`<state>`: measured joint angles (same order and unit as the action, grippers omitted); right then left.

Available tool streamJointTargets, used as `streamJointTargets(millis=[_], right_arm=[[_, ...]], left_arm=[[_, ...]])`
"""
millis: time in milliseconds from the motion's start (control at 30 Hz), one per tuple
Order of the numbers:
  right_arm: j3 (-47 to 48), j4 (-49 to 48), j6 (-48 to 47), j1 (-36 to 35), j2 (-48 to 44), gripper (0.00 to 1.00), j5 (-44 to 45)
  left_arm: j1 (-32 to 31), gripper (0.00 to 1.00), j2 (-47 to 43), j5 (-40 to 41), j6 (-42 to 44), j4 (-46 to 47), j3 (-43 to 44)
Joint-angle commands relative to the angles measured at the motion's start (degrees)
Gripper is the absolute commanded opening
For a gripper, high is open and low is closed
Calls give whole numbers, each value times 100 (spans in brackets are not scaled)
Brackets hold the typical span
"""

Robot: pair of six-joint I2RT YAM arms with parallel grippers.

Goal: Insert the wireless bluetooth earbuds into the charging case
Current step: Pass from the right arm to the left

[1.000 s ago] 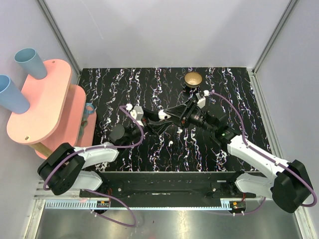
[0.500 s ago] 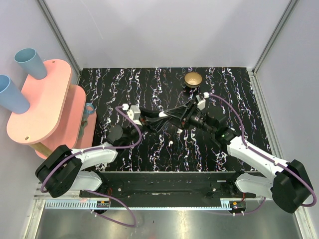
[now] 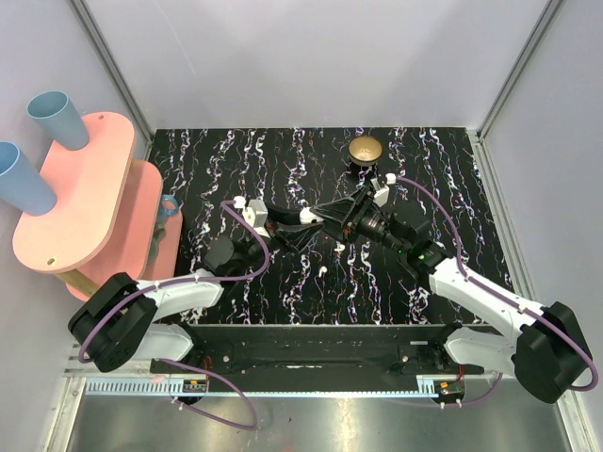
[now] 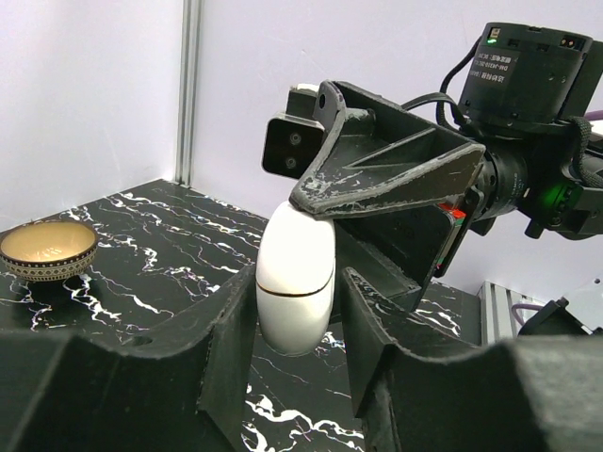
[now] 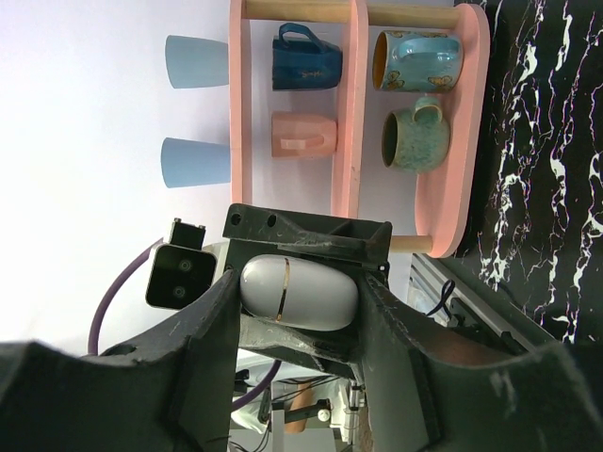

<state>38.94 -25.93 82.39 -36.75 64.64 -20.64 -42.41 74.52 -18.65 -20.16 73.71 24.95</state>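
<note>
The charging case [image 4: 295,273] is a white pebble with a thin seam, lid closed, held in the air above the table's middle [image 3: 308,216]. My right gripper [image 5: 300,287] is shut on it end to end, one finger on each end. My left gripper [image 4: 299,282] straddles the case's lower half from the other side. Its left finger lies against the case and a narrow gap shows at its right finger. Two tiny white earbuds lie on the marble below, one [image 3: 339,248] under the right wrist and one [image 3: 321,270] nearer the front.
A gold dish on a black base [image 3: 365,150] stands at the back of the table, also seen far left in the left wrist view [image 4: 47,251]. A pink rack [image 3: 85,188] with blue cups and mugs stands off the table's left edge.
The left jaws narrowed round the case, then parted a little. The left wrist shifted slightly left. The right gripper kept the case in place.
</note>
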Motion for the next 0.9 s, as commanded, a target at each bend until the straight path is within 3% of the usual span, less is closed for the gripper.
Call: streamJointTargets(millis=[0,733,867], right_arm=[[0,-412,75,-16,-75,35,-80],[88,-201,-109,-16,84,34,-238],[79,-272,-74,-16,75,34,-230]], left_arm=[[-21,42,-8,-59,4,2174,124],[-30,42,-52,-112,-23,2174,133],[-39,36,-17,-121,-40,2165,142]])
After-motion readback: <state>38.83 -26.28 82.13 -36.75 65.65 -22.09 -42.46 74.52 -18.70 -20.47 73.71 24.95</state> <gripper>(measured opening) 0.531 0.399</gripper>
